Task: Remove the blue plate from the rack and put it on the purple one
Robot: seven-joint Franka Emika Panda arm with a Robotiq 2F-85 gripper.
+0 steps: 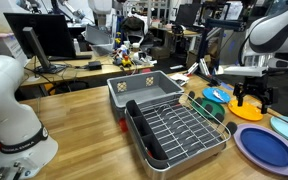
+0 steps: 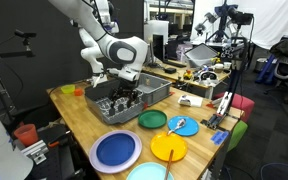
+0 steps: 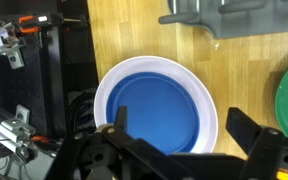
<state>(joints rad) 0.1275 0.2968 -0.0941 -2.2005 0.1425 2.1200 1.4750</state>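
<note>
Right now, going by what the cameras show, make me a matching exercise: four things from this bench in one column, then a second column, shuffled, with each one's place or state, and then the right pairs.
Things
1. deep-blue round glossy plate
2. black Robotiq gripper
3. grey plastic tub
4. dark green round plate

Place or state
a. open, holding nothing, above the blue plate
b. flat on the wooden table, nothing on it
c. lying on the large pale lavender plate
d. right beside the silver wire dish rack

Pairs: 1-c, 2-a, 3-d, 4-b
</note>
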